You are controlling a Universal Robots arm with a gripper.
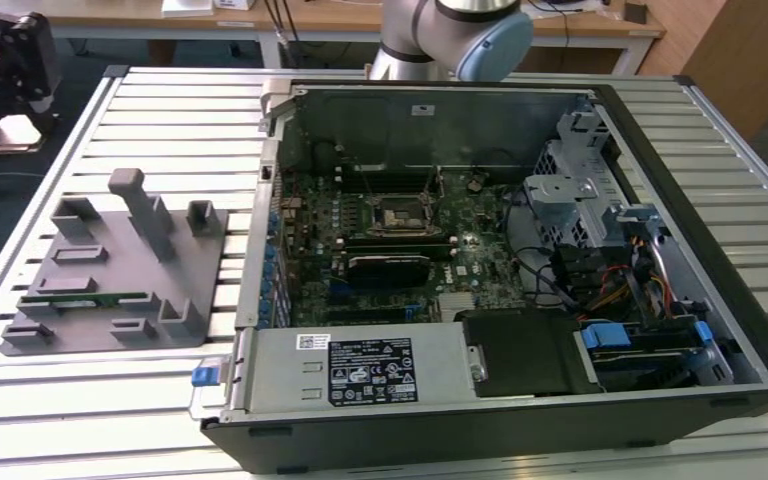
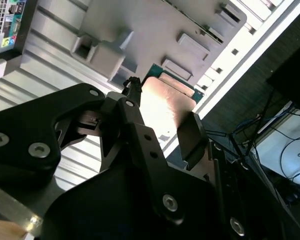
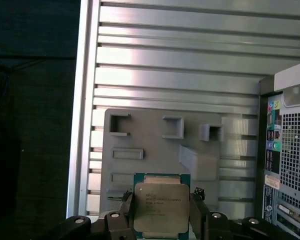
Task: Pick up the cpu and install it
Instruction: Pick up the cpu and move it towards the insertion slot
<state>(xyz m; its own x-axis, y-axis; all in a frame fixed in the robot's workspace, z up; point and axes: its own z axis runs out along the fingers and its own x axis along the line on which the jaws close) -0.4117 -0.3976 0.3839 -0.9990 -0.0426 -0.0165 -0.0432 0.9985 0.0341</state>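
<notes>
The cpu (image 3: 160, 207) is a flat square chip with a dull silver top and a green rim, and it sits clamped between my gripper's (image 3: 161, 201) two black fingers (image 3: 124, 216). In the second wrist view the cpu (image 2: 165, 107) glints pale between the same fingers (image 2: 192, 135) of the gripper (image 2: 162, 107). In the exterior view the gripper (image 1: 13, 118) hangs at the far left, over the table's edge, with the cpu (image 1: 11, 135) at its tip, well away from the black socket (image 1: 395, 213) on the motherboard.
A grey fixture plate (image 1: 117, 270) with raised blocks and a green memory stick (image 1: 84, 297) lies on the slatted table (image 1: 157, 110). The open computer case (image 1: 491, 270) takes up the exterior view's right. In the first wrist view the plate (image 3: 160, 145) lies beyond the cpu.
</notes>
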